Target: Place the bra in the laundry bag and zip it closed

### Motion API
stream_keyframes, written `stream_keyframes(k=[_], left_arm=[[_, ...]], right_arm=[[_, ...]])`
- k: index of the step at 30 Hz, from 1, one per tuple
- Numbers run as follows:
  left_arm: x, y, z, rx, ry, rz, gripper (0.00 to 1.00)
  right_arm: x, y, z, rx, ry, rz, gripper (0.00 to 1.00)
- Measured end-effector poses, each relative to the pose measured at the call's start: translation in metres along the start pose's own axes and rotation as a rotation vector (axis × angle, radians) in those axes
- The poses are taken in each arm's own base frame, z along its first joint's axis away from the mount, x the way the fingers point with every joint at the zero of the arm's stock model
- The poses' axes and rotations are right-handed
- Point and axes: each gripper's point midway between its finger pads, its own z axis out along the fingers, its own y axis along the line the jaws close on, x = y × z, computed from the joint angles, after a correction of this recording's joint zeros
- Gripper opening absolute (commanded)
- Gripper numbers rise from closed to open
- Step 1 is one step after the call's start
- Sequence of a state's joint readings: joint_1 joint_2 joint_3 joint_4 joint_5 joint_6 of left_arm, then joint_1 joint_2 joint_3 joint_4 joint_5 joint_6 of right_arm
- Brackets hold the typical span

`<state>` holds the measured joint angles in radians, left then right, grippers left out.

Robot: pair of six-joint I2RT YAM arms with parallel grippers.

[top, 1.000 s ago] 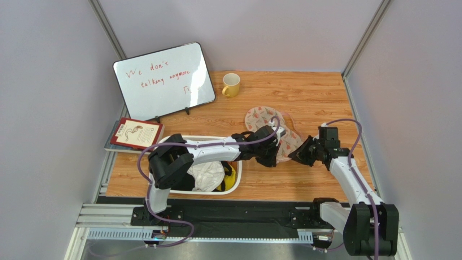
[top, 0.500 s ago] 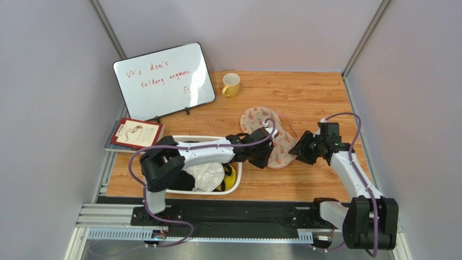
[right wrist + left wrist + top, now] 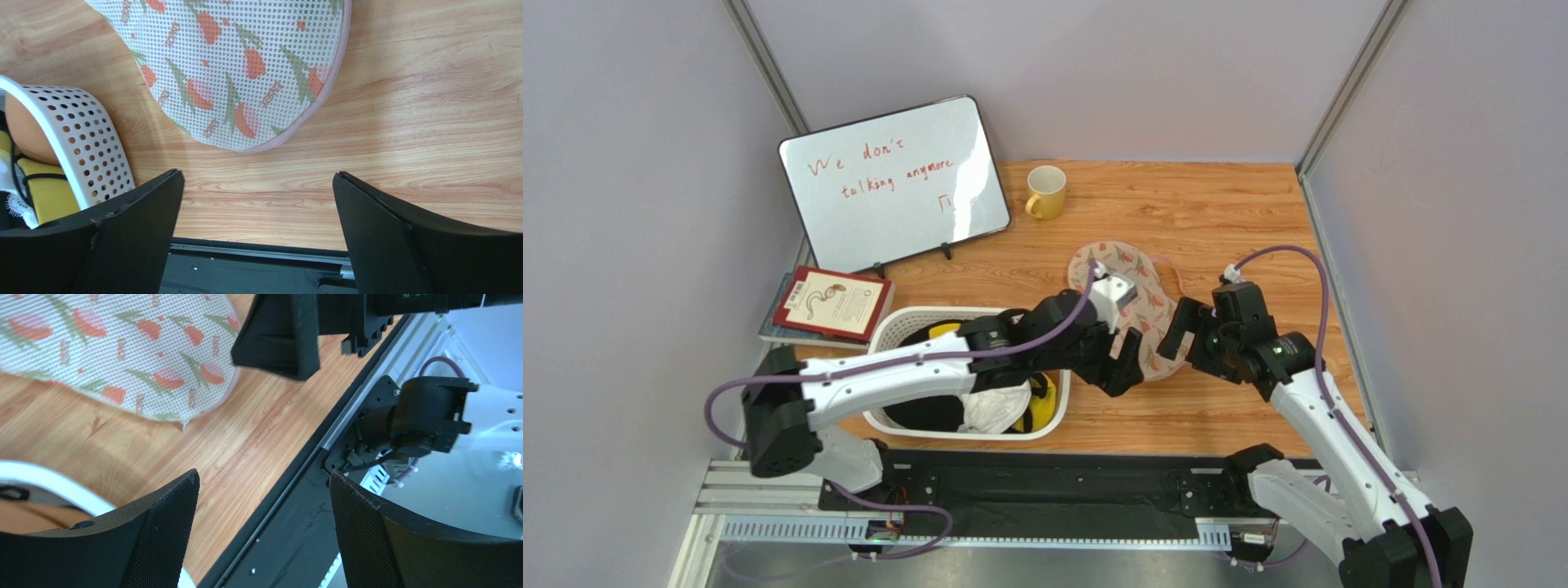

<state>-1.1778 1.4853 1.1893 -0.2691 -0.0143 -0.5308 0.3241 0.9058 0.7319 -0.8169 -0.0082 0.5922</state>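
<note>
Left gripper [image 3: 264,478] and right gripper [image 3: 258,177] hang spread wide, empty, beside the laundry bag [image 3: 245,67]; a shallow pinch might drag it.

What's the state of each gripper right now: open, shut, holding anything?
left gripper: open, holding nothing.
right gripper: open, holding nothing; the laundry bag lies just ahead, untouched.
</note>
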Motion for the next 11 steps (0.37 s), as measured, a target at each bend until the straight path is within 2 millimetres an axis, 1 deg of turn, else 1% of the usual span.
stream_keyframes(k=[1,3,4,7,11], left_arm=[[0.000,0.000,-0.011,0.007,-0.023,-0.008,0.85],[0.003,0.004,-0.025,0.016,-0.059,-0.025,0.86],[0.010,0.009,-0.033,0.014,-0.070,-0.036,0.86],[0.036,0.025,-0.048,-0.007,-0.074,-0.062,0.86],[0.067,0.047,-0.070,-0.027,-0.106,-0.105,0.88]], right_arm=[[-0.001,0.000,-0.004,-0.005,-0.016,0.000,1.00],[-0.004,0.002,-0.009,-0.020,-0.043,0.002,1.00],[-0.004,0.003,-0.011,-0.025,-0.050,0.004,1.00],[-0.002,0.003,-0.009,-0.033,-0.050,0.003,1.00],[0.011,0.001,0.003,-0.064,-0.028,0.009,1.00]])
